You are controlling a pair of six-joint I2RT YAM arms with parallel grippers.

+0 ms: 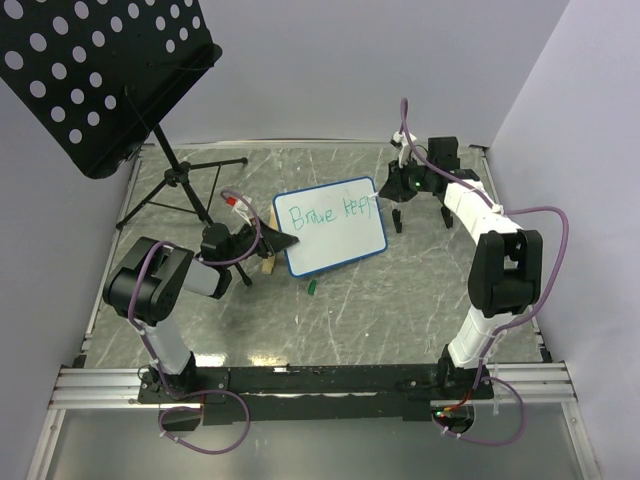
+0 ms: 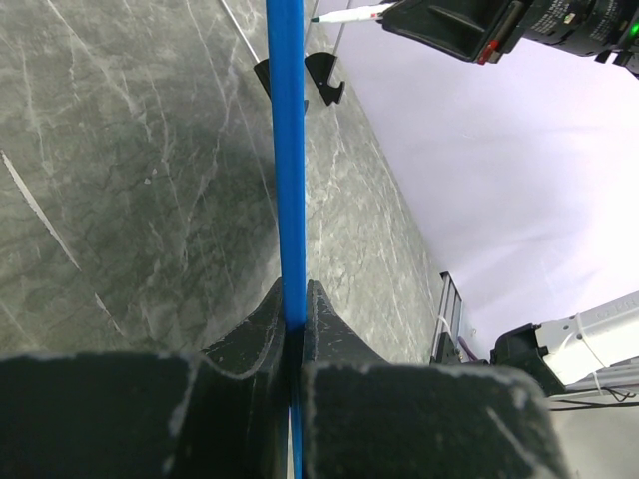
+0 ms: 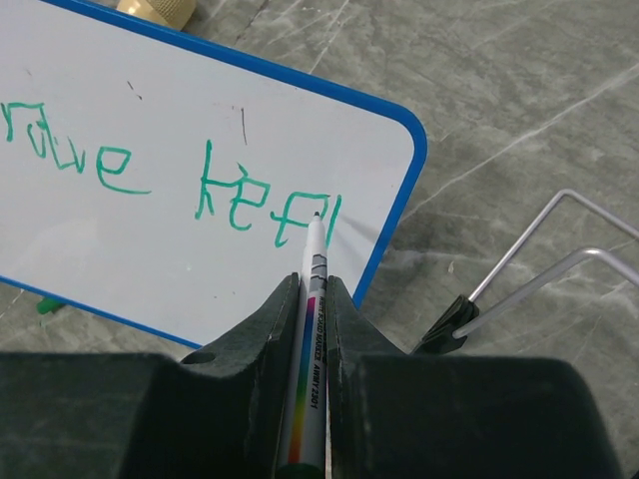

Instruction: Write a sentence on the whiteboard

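The whiteboard, white with a blue rim, is propped at a tilt in the middle of the table. My left gripper is shut on its left edge; in the left wrist view the blue rim runs straight up from between the closed gripper. The sentence starts "Brave ke" in green. My right gripper is shut on a white marker with a rainbow stripe. Its tip sits at the last green stroke near the board's right rim.
A black perforated music stand on a tripod fills the back left. A wire easel with black feet stands right of the board. A green cap and a wooden block lie by the board's near-left corner.
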